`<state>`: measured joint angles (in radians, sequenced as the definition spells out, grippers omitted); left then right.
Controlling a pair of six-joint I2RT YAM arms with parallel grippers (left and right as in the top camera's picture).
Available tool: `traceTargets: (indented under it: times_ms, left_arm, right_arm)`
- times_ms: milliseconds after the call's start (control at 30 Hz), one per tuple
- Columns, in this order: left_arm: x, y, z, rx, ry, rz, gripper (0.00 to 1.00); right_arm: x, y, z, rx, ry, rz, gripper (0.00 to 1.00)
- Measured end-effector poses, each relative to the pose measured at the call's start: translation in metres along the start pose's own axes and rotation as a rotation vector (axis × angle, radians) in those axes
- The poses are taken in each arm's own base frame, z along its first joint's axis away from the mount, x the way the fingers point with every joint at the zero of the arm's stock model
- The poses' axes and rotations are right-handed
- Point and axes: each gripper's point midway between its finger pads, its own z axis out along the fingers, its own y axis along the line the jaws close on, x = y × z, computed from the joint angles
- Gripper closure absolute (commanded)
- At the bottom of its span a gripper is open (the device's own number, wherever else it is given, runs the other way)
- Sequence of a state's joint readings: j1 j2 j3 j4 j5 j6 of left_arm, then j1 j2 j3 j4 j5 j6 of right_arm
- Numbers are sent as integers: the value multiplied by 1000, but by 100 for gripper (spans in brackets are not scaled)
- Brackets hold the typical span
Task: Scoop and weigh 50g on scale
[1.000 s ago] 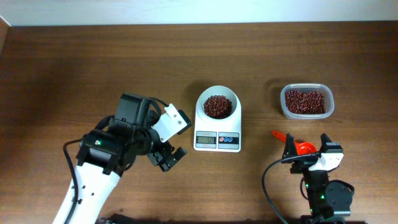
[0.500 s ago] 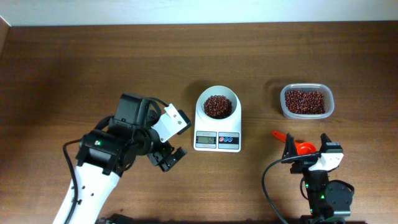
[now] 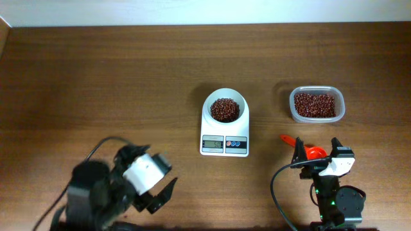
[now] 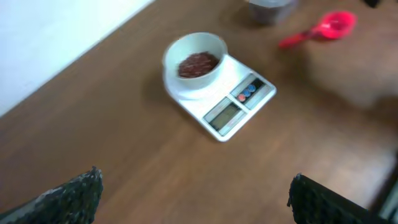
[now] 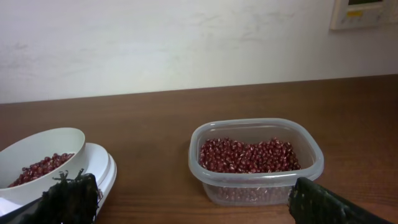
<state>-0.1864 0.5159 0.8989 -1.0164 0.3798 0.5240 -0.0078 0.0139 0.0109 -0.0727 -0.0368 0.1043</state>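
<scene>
The scale (image 3: 224,131) is found near the middle of the tabletop (image 3: 96,77), with its display facing the near edge. The reading cannot be made out. A heap of beans (image 3: 224,109) is held in the bowl (image 3: 239,101) on top of it, so a portion is judged to be already weighed out. A clear container (image 3: 316,104) of the same grains is set towards the right edge, well apart from the scale. The orange scoop (image 3: 308,151) is laid nearer the front edge, ungripped. The right gripper (image 5: 196,208) is positioned over it, jaws apart and empty. The left gripper (image 3: 158,196) is seen near the front edge, jaws likewise spread, nothing held.
</scene>
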Motion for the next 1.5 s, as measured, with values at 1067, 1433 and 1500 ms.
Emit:
traceTargets:
  times_ms: [1067, 1433, 1500]
  left_arm:
    - [125, 123, 34, -857, -364, -482, 1]
    - [113, 109, 48, -764, -363, -413, 1]
    - [113, 108, 49, -760, -363, -413, 1]
  right_arm:
    - [0, -1, 0, 4, 0, 1, 1]
    - [0, -1, 0, 4, 0, 0, 1]
    - [0, -1, 0, 4, 0, 0, 1]
